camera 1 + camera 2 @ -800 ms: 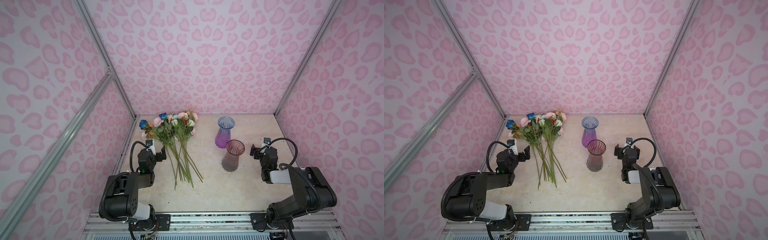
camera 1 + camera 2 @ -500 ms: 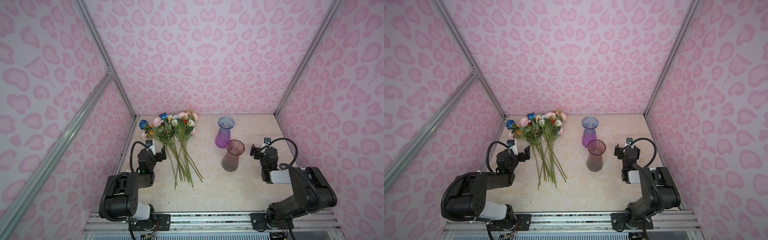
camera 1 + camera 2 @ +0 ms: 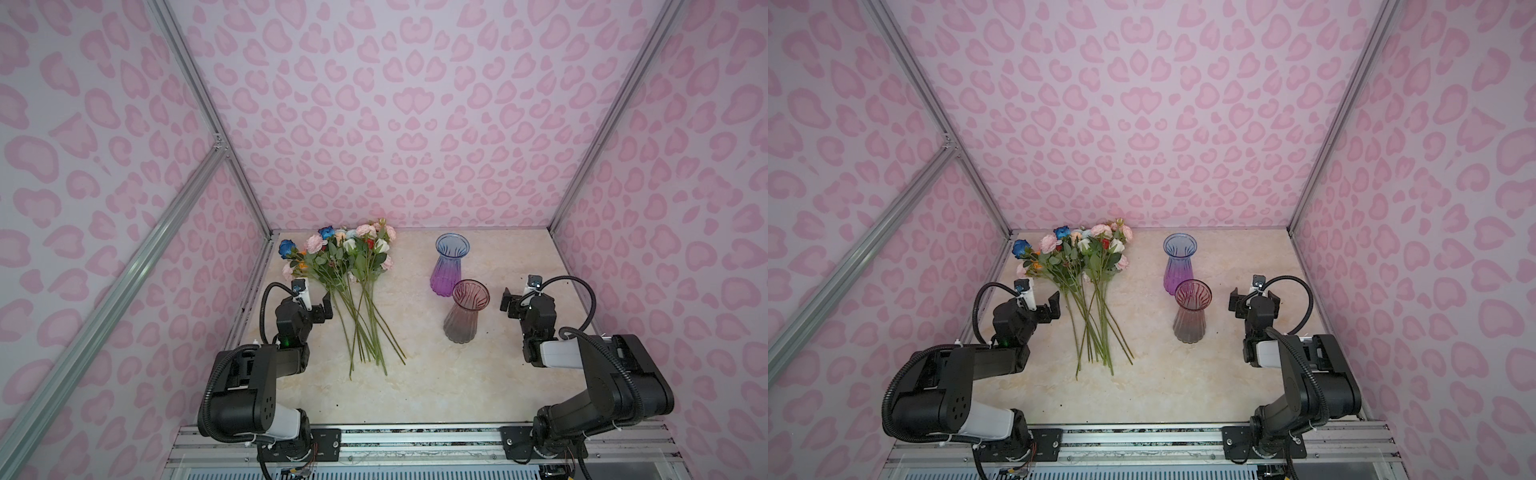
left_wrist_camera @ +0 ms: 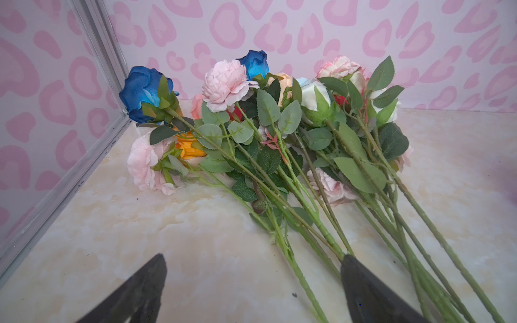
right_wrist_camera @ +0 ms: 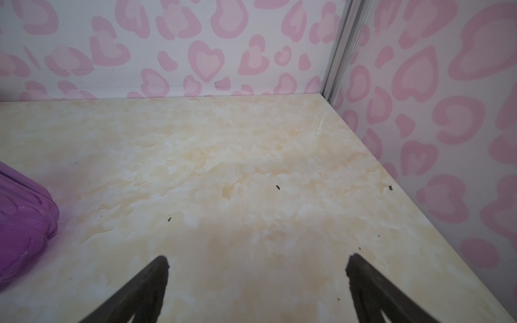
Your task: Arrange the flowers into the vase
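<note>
— Where to look for the flowers (image 3: 357,266)?
— Lying bunched on the table (image 3: 436,386), rear left, heads toward the back wall, well apart from the blue-purple vase (image 3: 446,270) and the pink-grey vase (image 3: 463,316), both upright.
— And the left fingers (image 4: 363,290), the right fingers (image 5: 134,293)?
— Spread wide, gripping nothing; left just beside the flowers, right near the vases.

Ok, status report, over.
Left gripper open, empty. Right gripper open, empty. Flowers lying on table; purple vase, pink vase empty. Nothing in the way.

Left arm (image 3: 241,386), right arm (image 3: 615,382): black w/ white links (image 3: 559,353), looped cables (image 3: 262,311); left claw (image 4: 253,257), right claw (image 5: 257,257) black.
</note>
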